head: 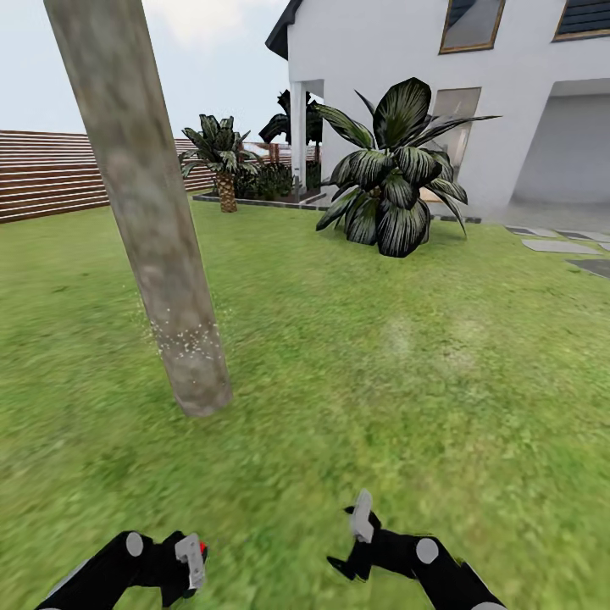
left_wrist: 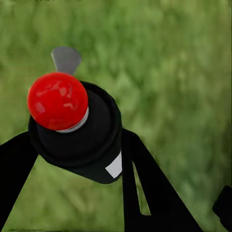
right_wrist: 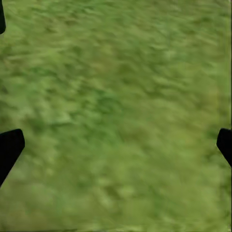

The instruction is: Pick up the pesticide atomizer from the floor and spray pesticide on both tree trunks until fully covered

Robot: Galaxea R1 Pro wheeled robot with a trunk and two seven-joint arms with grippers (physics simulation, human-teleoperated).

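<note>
Left wrist view shows the atomizer clamped between the black fingers of the left gripper, its red dot facing the camera and a grey nozzle beyond it, all above blurred grass. In the head view the left gripper sits at the lower edge of the lawn, closed around the atomizer, of which just a red bit is visible. The right gripper hangs near it, spread wide and holding nothing; in the right wrist view its two fingertips stand far apart over bare grass.

One trunk rises from the lawn ahead of the left gripper, tilted, with white specks low on it. Farther back stand one broad-leaved plant, one short palm, one slat fence and one white house. Several grey stones lie at the lawn's right edge.
</note>
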